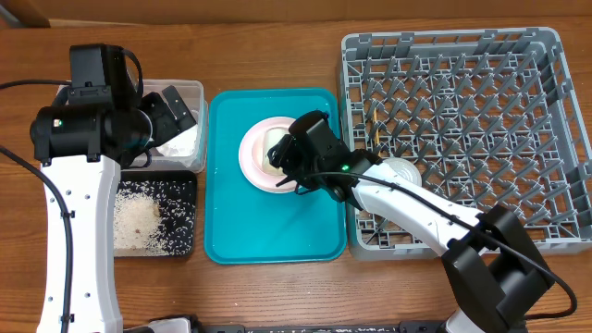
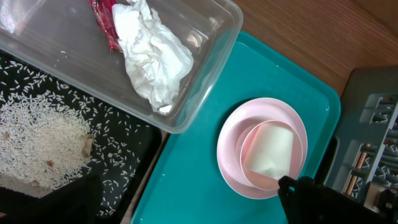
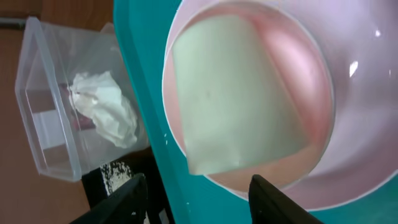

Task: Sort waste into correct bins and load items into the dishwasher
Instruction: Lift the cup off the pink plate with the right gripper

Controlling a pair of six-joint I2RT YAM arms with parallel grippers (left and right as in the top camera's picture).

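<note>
On teal tray (image 1: 227, 231), cup (image 3: 239, 99), pink dishes (image 2: 233, 134) await racking; tissue (image 2: 152, 56), rice (image 2: 37, 143) binned at 9 o'clock; right gripper (image 3: 200, 190) half-open, empty.

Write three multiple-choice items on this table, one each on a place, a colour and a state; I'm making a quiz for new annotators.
1. Where is the crumpled tissue? A) in the clear tub B) on the teal tray C) in the dish rack
2. What colour is the shallow tray under the rice? A) teal B) black C) grey
3. How is the cream cup? A) upright B) on its side in the pink dish C) lifted clear of the tray
Key: 1 A, it lies inside the tub's walls. 2 B, grains are scattered on black. 3 B, it rests tipped in the dish, right fingers open.
</note>
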